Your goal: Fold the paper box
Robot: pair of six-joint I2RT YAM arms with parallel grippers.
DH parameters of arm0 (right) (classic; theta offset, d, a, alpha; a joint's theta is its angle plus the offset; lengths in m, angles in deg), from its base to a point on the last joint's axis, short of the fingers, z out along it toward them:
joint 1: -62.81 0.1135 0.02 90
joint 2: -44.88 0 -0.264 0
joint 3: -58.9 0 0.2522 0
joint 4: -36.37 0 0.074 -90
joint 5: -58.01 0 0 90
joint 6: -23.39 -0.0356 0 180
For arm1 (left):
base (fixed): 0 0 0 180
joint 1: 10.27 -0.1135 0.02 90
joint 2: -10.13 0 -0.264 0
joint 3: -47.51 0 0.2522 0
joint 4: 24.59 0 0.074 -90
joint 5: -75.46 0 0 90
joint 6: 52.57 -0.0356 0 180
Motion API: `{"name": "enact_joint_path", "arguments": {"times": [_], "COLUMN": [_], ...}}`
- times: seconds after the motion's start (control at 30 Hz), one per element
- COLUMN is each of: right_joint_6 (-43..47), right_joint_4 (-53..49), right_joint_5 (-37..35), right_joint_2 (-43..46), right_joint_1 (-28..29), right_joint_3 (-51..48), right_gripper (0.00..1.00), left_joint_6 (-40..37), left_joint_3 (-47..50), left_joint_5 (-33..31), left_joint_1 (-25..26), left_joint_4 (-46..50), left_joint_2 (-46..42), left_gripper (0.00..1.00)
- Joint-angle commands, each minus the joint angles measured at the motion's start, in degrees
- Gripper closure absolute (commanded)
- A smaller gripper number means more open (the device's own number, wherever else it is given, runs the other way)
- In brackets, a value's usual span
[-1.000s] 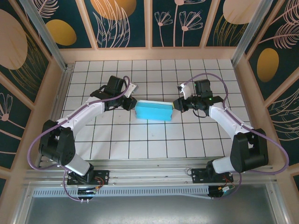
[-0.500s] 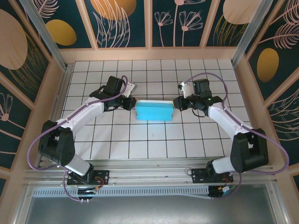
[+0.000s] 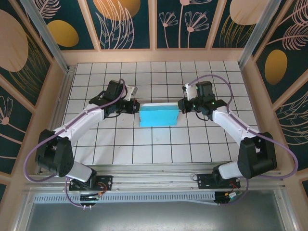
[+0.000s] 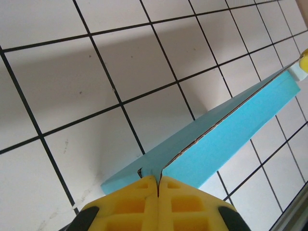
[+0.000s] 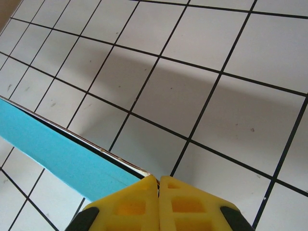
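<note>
Paper box [image 3: 157,115] rotated level; left hand [image 3: 133,107] and right hand [image 3: 181,105] both closed now, tips at box ends.

A: How is the overhead view lit?

B: Bright, even light is supplied from above. The white table [image 3: 159,144] is rendered without glare, and only faint, short shadows are seen under the arms. Focus is held across the whole frame; the wall panels at the left, right and far edges are shown darker.

A: And the two wrist views?

B: In both, a broad, soft-edged grey shadow is cast across the tiles beside the paper box [image 4: 231,130]. The grid lines are kept sharp and nearly straight. The left gripper [image 4: 158,180] and the right gripper [image 5: 158,182] are recorded slightly soft at the lower edge, their yellow evenly lit, without highlights.
</note>
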Motion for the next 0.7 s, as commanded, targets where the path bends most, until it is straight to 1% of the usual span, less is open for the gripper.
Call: {"name": "enact_joint_path", "arguments": {"times": [0.0, 0.2, 0.47, 0.67], "right_joint_6": [-2.9, -4.8, -8.4, -13.0], "right_joint_4": [-0.4, 2.7, 5.5, 6.5], "right_joint_5": [0.2, -2.5, -2.7, -3.6], "right_joint_2": [0.0, 2.3, 3.6, 3.6], "right_joint_1": [2.8, 4.6, 5.4, 5.4], "right_joint_3": [-1.9, -4.4, -6.7, -7.1], "right_gripper": [0.93, 0.93, 0.94, 0.94], "left_joint_6": [5.5, 8.3, 10.0, 9.8], "left_joint_3": [1.7, 4.8, 6.3, 6.5], "left_joint_5": [5.5, 5.2, 6.9, 5.9], "left_joint_1": [0.5, 0.6, 0.7, 0.8], "left_joint_4": [-6.9, -9.8, -11.6, -11.2], "left_joint_2": [-1.1, -1.2, -1.5, -2.3], "left_gripper": [1.00, 1.00, 1.00, 1.00]}}
